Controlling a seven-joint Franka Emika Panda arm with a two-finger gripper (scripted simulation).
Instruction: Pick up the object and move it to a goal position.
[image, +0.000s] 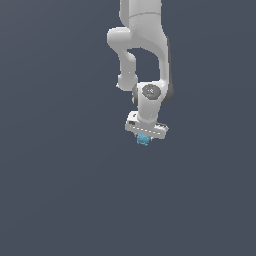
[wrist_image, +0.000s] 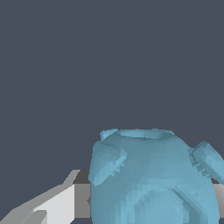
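A white Panda arm (image: 142, 45) reaches down against a plain slate-grey backdrop, its pincer (image: 144, 139) clamped on the object (image: 143, 140), a small light-blue lumpy blob. In the exterior view the blob sits directly beneath the pincer's wide white body, narrower than it and tucked between the fingers. The wrist view shows the object (wrist_image: 153, 179) close up, bumpy knobs jutting from its sides, with one white finger (wrist_image: 57, 205) pressed against one flank and a sliver of grey at the opposite flank.
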